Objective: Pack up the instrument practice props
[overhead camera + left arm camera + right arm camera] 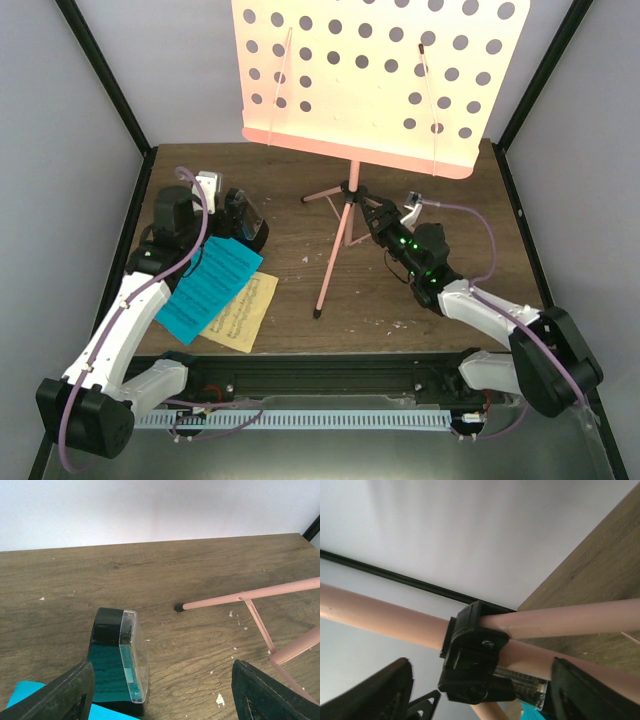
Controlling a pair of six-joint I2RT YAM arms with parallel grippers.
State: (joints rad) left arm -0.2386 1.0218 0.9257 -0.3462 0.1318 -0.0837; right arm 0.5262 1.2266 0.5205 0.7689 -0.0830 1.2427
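your right gripper [480, 672] is spread, a finger each side of the black collar [475, 655] on the music stand [370, 70], toward the table's [200, 165] far edge — centre on the collar before closing, or the stand may twist. left gripper [162, 677], also spread, faces the metronome [117, 665] by the far left corner; the freest room looks rightward.

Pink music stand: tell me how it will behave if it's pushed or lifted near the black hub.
Likely top-heavy: the wide perforated desk sits high above a thin-legged tripod, so a sideways push may tip it. Probably light and stiff, being thin tube and holed sheet. Smooth round tubes at the black hub could slip in a grip.
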